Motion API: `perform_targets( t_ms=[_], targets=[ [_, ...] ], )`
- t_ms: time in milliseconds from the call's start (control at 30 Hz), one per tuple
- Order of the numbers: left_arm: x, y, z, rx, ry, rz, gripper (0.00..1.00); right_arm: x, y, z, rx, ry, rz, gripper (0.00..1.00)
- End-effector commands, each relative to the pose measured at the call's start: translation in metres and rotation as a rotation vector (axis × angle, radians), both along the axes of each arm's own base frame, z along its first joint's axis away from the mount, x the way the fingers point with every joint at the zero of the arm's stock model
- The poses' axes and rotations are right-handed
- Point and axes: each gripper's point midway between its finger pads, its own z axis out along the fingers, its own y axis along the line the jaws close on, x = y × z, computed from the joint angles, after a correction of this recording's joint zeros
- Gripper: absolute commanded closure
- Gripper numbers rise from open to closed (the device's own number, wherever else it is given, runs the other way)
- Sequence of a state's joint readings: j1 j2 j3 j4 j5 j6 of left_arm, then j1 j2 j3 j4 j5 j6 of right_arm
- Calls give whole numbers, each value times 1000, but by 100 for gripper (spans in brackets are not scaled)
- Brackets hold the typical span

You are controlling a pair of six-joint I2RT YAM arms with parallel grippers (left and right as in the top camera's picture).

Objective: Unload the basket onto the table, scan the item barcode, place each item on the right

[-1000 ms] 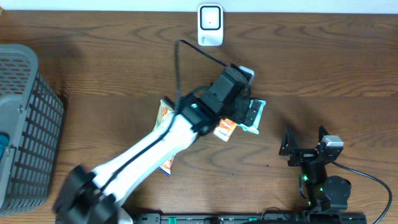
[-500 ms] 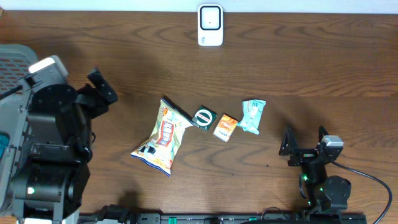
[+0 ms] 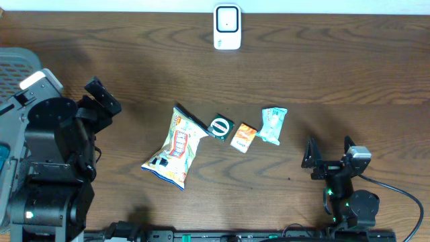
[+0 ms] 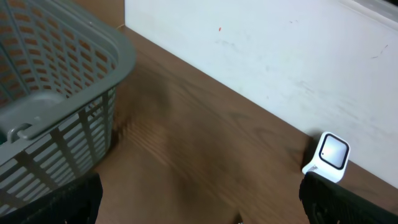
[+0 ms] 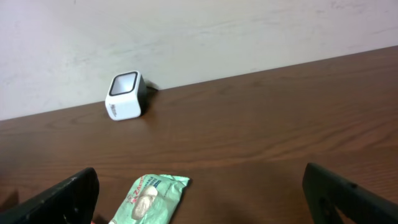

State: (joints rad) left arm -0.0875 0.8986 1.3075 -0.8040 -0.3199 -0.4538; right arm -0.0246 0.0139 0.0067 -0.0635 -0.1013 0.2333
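**Left arm:** a second ago stretched over the middle items, now drawn back to the table's left, against the basket (image 3: 15,81). Left gripper (image 4: 199,196): jaws wide apart, nothing between them.

**Right gripper** (image 3: 329,160): unmoved at the near right, jaws wide apart, empty.

**Items:** unshifted in a row at mid-table, clear of both grippers:
- chip bag (image 3: 176,149)
- round green pack (image 3: 220,126)
- orange packet (image 3: 243,136)
- teal packet (image 3: 273,125)

**Scanner** (image 3: 227,27): upright at the far edge, well apart from the row.

**Obscured:**
- The basket is cut off by the frame and partly covered by the arm.
- Print and barcodes are too small to make out.
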Motion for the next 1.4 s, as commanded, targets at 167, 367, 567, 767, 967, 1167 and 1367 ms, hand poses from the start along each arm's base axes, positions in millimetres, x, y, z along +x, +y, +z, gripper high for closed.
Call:
perform_targets(
  t_ms=[167,367,567,767,967,1167,1367],
  targets=[
    [-3,2,4,-18,-18,20,0,0,2,-1,-2,2,12,1],
    [4,17,28,13,-125,108,0,0,2,-1,-2,2,12,1],
    [31,47,41,97,-179,277,0,0,2,-1,-2,3,12,1],
    [13,152,7,-98,-239,775,1,0,2,-1,-2,2,12,1],
    [-18,231,-68,-501,-205,1021,1,0,2,-1,-2,2,12,1],
    [-39,282,-145,-698,-73,1174,1,0,2,-1,-2,2,12,1],
    [-66,315,-208,-823,-36,1409,1,0,2,-1,-2,2,12,1]
  ],
)
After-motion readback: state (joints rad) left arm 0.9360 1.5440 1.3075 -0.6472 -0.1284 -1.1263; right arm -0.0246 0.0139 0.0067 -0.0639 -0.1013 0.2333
